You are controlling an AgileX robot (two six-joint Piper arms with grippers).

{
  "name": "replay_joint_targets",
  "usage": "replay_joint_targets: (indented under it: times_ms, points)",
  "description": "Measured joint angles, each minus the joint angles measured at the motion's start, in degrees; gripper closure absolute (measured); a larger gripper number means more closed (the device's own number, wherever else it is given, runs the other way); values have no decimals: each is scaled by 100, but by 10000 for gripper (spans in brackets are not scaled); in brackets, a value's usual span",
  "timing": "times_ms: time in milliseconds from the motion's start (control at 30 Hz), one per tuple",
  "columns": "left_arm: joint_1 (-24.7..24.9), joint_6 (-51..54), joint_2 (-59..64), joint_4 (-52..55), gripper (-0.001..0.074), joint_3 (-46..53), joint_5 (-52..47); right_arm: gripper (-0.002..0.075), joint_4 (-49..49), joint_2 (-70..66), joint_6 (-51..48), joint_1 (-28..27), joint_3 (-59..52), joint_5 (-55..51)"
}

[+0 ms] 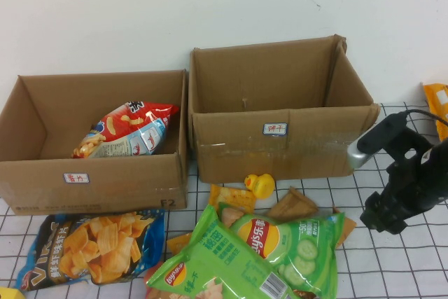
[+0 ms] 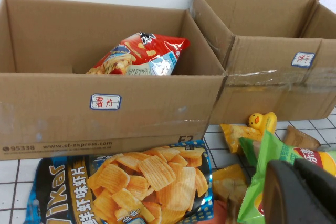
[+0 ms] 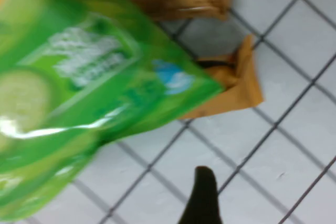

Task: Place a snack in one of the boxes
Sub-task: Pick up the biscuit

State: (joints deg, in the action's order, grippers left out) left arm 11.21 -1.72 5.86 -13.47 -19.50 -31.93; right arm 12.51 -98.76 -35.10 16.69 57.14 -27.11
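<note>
Fingers: left shut on nothing, can't tell on right. Right gripper (image 1: 383, 216) hovers just right of green chip bag (image 1: 294, 250), left gripper (image 2: 302, 192) high nearby; slick foil prob slips if pinched.

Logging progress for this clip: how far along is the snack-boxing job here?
Done: a red chip bag already lies in the left box. In hand: nothing; the right gripper hovers beside the green chip bag. The left gripper sits high. The right box looks empty.
</note>
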Motion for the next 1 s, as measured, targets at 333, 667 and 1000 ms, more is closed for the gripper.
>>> replay_joint_targets:
  times_ms: [333, 667, 1000]
  points:
    - [0, 172, 0, 0, 736, 0, -9, 166, 647, -947, -1478, -55, 0, 862]
    - [0, 172, 0, -112, 736, 0, -9, 166, 2506, -1346, -3098, -55, 11, 926]
    - [0, 213, 0, -184, 736, 0, -9, 165, 5045, -1621, -5668, -55, 11, 1032]
